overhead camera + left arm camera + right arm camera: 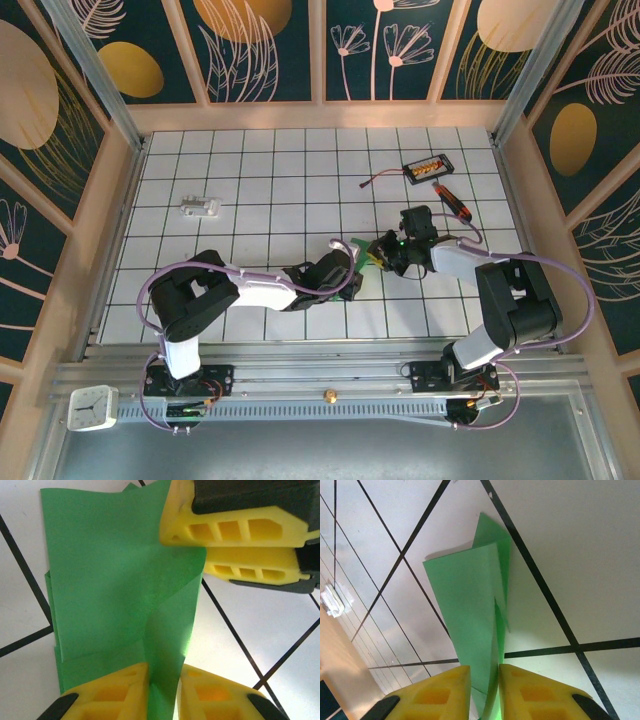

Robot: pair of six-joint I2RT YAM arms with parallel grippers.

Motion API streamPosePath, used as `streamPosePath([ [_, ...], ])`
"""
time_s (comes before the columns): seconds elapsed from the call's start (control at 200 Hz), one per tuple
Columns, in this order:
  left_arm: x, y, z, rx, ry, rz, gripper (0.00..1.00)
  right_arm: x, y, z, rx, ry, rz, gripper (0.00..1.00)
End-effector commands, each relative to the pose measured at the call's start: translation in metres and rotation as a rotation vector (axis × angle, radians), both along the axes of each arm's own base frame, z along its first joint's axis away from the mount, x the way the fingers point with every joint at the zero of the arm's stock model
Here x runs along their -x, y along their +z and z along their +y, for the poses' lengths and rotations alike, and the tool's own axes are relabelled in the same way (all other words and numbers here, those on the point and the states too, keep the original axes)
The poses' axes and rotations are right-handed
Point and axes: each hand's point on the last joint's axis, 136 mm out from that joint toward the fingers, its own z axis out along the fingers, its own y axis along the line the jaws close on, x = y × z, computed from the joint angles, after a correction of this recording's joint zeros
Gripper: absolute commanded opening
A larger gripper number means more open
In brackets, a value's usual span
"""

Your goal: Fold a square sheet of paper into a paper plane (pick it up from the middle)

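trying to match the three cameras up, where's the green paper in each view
Top external: the green paper is a small patch just right of centre, between the left gripper and the right gripper.
Left wrist: it covers the left and middle, between the open fingers at the bottom edge.
Right wrist: a folded strip rising from bottom centre, also between open fingers.
Shared landmark: the black grid lines on the white table.

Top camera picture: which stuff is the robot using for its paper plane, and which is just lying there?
For the job: green paper, left gripper, right gripper, both open around it.
Just lying about: black box with orange parts, utility knife, small white thing, clock.
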Motion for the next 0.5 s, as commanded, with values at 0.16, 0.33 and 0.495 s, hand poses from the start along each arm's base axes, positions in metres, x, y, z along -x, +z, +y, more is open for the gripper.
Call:
streamPosePath([
  [0.16,0.005,0.002,0.0,0.002,-0.023,-0.001,0.3,0.0,-0.004,-0.003,-0.01,-0.003,0.006,0.13],
  [0.33,0.006,0.002,0.005,-0.025,-0.029,-0.012,0.41,-0.001,-0.001,-0.003,-0.018,-0.004,0.005,0.07],
  [0.495,0.006,0.004,0.013,-0.067,-0.033,-0.038,0.46,0.0,0.003,-0.002,-0.039,-0.004,0.007,0.01],
])
